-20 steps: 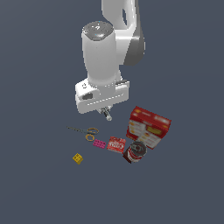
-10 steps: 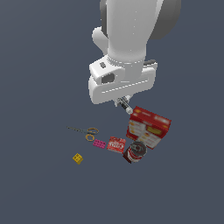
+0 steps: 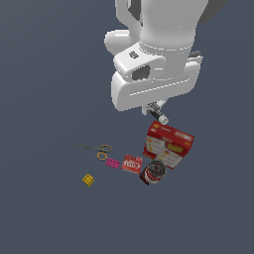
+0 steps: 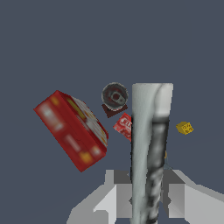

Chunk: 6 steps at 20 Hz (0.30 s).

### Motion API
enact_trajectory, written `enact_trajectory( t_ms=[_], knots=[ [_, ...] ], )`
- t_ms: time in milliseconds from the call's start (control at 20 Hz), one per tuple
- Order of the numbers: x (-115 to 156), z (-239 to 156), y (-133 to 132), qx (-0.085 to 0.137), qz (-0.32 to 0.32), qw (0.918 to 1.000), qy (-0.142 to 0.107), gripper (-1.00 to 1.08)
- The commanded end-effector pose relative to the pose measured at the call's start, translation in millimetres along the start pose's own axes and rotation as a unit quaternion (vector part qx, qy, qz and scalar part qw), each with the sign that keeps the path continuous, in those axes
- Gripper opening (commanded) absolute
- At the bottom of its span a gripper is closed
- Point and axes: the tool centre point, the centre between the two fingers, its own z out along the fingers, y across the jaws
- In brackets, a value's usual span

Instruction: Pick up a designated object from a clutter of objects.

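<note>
My gripper is shut on the marker, a short whitish-grey stick with a black stripe, and holds it in the air above the clutter. In the wrist view the marker fills the middle as a pale cylinder with a dark stripe, standing between my fingers. Below it lie the large red box, the small red packet and the dark can. The arm's white hand hides most of the fingers in the exterior view.
Scissors, a pink brick and a yellow brick lie toward the exterior view's left. The wrist view shows the box, can, packet and yellow brick.
The arm has moved toward the exterior view's right, over the red box, carrying the marker along. The objects on the floor have not moved.
</note>
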Motion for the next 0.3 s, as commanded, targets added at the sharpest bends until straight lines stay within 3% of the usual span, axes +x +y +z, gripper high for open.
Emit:
enact_trajectory(
  t_ms=[0, 250],
  knots=[
    [3.9, -5.4, -2.4, 0.000, 0.000, 1.0000, 0.000, -1.00],
    [6.7, -9.0, -4.2, 0.000, 0.000, 1.0000, 0.000, -1.00]
  ],
)
